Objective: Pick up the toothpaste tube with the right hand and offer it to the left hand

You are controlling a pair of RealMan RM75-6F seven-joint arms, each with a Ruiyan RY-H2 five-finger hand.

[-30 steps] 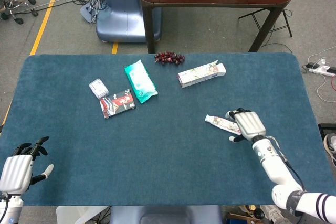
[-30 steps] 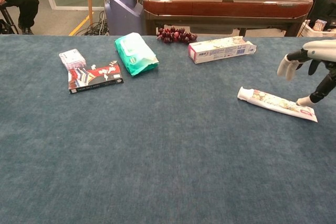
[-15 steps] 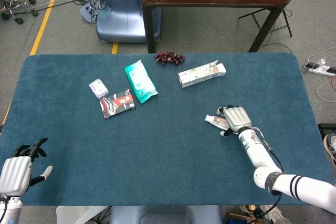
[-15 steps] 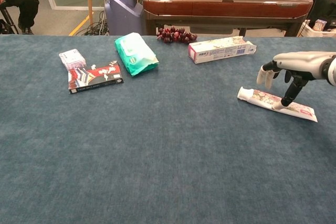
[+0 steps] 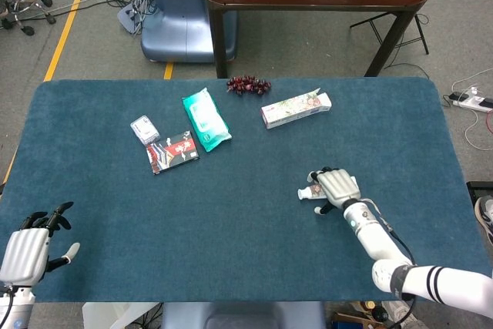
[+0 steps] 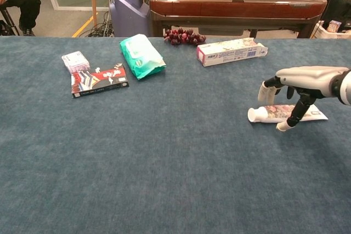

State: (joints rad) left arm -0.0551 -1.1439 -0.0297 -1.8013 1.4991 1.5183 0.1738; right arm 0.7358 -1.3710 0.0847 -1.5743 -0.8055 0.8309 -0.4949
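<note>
Right hand (image 6: 299,89) arched over toothpaste tube (image 6: 285,114), fingers down around it, tube flat on blue tabletop (image 6: 164,157), below-right of toothpaste box (image 6: 231,51); grip unconfirmed. Left hand (image 5: 27,252) open, empty, tabletop's near-left corner.

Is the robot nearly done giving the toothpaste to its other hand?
Not yet. The right robot hand has reached the toothpaste tube and arches over it, but the tube lies on the table, not lifted. The left robot hand waits open at the near-left corner. Gripping, lifting and offering are left.
</note>
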